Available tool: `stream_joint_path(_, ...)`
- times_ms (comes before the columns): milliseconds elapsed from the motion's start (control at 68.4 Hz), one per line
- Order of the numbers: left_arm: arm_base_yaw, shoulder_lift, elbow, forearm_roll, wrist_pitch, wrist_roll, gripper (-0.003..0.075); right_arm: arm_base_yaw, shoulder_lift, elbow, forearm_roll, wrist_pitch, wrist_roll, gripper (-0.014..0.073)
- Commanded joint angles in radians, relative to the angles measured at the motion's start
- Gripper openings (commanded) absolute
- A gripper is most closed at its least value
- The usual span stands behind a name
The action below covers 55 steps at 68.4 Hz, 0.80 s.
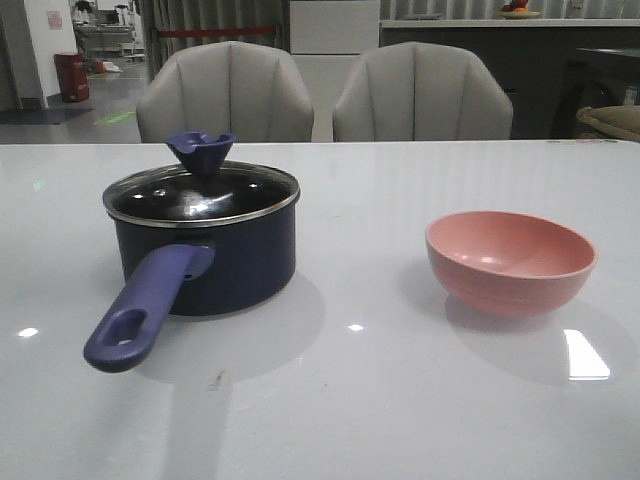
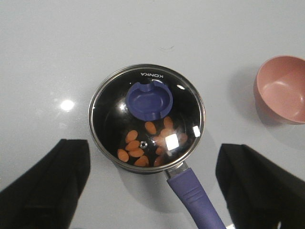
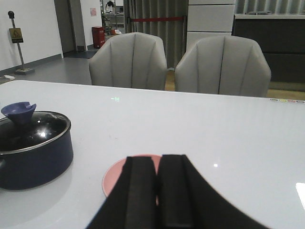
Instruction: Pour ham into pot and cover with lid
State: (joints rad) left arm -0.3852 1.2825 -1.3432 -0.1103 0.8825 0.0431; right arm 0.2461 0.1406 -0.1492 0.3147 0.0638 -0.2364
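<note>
White surface (image 1: 400, 400): ham (image 2: 143, 145) in pot (image 1: 205, 255), lid (image 2: 147, 117) on, pretty much done. Left tool (image 2: 152, 183) wide open, empty; right tool (image 3: 157, 191) closed, empty.

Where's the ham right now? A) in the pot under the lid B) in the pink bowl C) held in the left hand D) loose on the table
A: in the left wrist view the orange ham lies inside the pot, seen through the glass lid seated on its rim; the pink bowl is empty.
</note>
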Motion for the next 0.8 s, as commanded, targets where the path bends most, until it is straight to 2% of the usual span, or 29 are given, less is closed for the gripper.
stream_joint_path(0,0.002,-0.132,0.093,-0.004,-0.128,-0.001,0.0585,0.002,0.009,-0.028,0.004,-0.074,-0.012,0.015)
stream_joint_path(365,0.002,-0.593,0.577,-0.004,-0.406,-0.001,0.0584,0.002,0.009,-0.028,0.004,-0.074,-0.012,0.015)
stream_joint_path(453,0.002,-0.719,0.675,-0.004,-0.439,-0.001,0.0562,0.002,0.009,-0.028,0.004,-0.074,-0.012,0.015)
stream_joint_path(555,0.002,-0.842,0.778,-0.004,-0.455,-0.001,0.0468,0.002,0.009,-0.028,0.004,-0.074,-0.012,0.015)
stream_joint_path(599,0.002,-0.907,0.816,-0.006,-0.457,-0.001,0.0395,0.002,0.009,-0.028,0.004,-0.074,-0.012,0.015)
stream_joint_path(614,0.002,-0.929,0.83,-0.01,-0.457,-0.001,0.0349,0.002,0.009,-0.028,0.004,-0.074,-0.012,0.015)
stream_joint_path(628,0.002,-0.929,0.83,-0.01,-0.457,-0.001,0.0349,0.002,0.009,-0.028,0.004,-0.074,-0.012,0.015)
stream_joint_path(643,0.002,-0.958,0.851,-0.015,-0.457,-0.001,0.0301,0.002,0.009,-0.028,0.004,-0.074,-0.012,0.015)
stream_joint_path(657,0.002,-0.958,0.851,-0.015,-0.457,-0.001,0.0301,0.002,0.009,-0.028,0.004,-0.074,-0.012,0.015)
stream_joint_path(672,0.002,-0.991,0.865,-0.02,-0.457,-0.001,0.0241,0.002,0.009,-0.028,0.004,-0.074,-0.012,0.015)
stream_joint_path(687,0.002,-0.991,0.865,-0.02,-0.457,-0.001,0.0241,0.002,0.009,-0.028,0.004,-0.074,-0.012,0.015)
stream_joint_path(760,0.002,-1.057,0.894,-0.027,-0.457,-0.001,0.0107,0.002,0.009,-0.028,0.004,-0.074,-0.012,0.015)
stream_joint_path(789,0.002,-1.07,0.899,-0.027,-0.454,-0.001,0.0104,0.002,0.009,-0.028,0.004,-0.074,-0.012,0.015)
